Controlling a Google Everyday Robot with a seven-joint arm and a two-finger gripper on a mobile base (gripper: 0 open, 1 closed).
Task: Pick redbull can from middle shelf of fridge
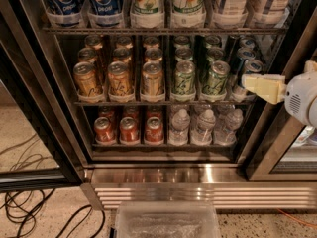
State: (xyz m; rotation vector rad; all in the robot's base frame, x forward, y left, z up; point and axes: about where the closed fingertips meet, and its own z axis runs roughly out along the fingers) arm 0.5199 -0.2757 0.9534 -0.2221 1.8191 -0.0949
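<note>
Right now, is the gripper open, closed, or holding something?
Gripper: beside the redbull can at the middle shelf's right end; open or closed cannot be told.

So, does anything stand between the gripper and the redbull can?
Nothing visible does. The gripper is at the right end of the middle shelf, its tip overlapping the front redbull can in this view.
</note>
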